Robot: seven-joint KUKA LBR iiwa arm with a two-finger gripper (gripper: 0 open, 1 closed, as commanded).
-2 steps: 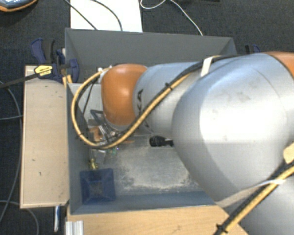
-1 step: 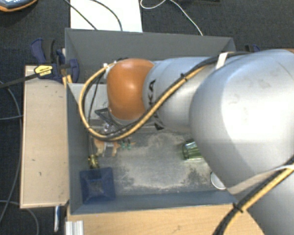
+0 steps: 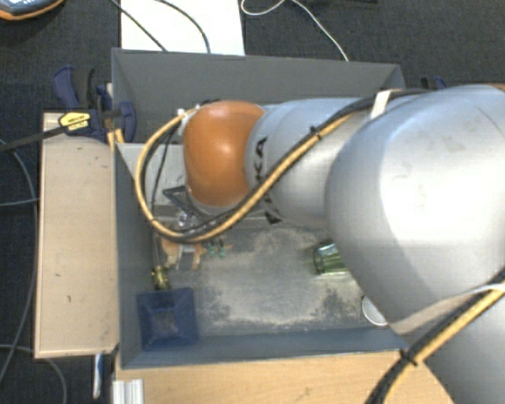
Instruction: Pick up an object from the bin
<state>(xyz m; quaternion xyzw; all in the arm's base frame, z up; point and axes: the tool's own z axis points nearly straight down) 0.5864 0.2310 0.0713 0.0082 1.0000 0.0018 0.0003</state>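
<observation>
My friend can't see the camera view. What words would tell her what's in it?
A big silver robot arm with an orange cover reaches from the right into a grey metal bin, its gripper low near the left wall. Near it lie a small brass-coloured piece and a dark blue square block; a clear greenish object lies farther right.

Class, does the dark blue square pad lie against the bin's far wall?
No, the dark blue square pad sits in the near left corner of the bin.
</observation>
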